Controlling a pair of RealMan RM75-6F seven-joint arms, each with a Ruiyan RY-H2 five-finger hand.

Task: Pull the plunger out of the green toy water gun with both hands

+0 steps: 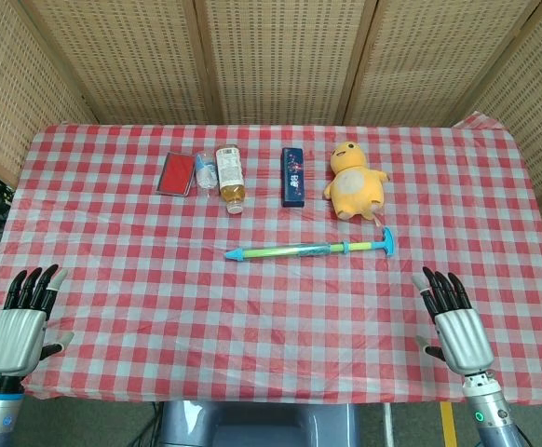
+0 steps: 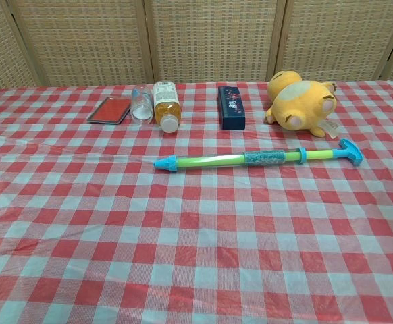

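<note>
The green toy water gun lies flat across the middle of the checked table, its blue nozzle pointing left. Its thin plunger rod ends in a blue T-handle at the right. My left hand hovers over the near left edge of the table, fingers apart, holding nothing. My right hand hovers over the near right edge, also spread and empty. Both hands are well short of the gun. Neither hand shows in the chest view.
Behind the gun lie a red flat case, a small clear bottle, a tea bottle on its side, a dark blue box and a yellow plush toy. Wicker screens stand behind the table.
</note>
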